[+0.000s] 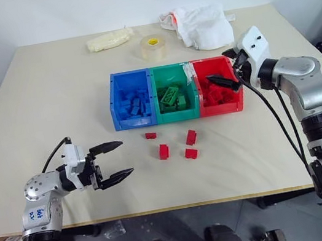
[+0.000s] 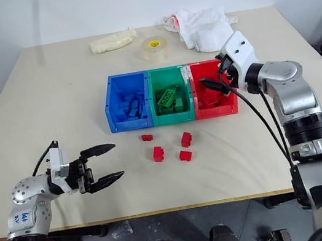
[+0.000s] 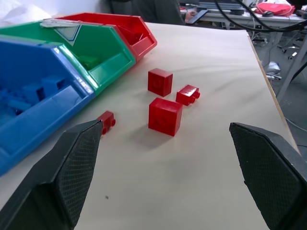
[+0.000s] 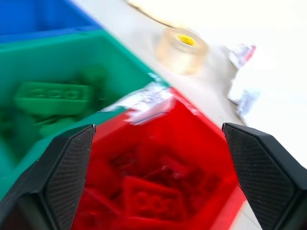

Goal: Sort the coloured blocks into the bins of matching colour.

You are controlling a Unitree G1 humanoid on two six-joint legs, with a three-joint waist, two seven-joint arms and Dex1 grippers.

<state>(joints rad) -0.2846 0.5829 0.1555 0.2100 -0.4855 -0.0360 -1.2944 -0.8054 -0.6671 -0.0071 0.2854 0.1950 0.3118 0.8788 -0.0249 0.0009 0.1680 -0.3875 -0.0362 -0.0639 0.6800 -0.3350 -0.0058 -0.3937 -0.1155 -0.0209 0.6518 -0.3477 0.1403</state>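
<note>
The right gripper (image 1: 229, 72) hovers over the red bin (image 1: 240, 101), fingers spread and seemingly empty. Four red blocks (image 1: 164, 151) await on the counter (image 1: 52, 102); next, the wide-open right gripper must reach one.

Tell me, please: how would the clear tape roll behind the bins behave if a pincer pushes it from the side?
The tape roll lies flat on the table, not on its edge, so it would probably slide rather than roll. It looks thickly wound around a small core, so likely has some weight. Its smooth, glossy side may slip against a pincer finger.
</note>
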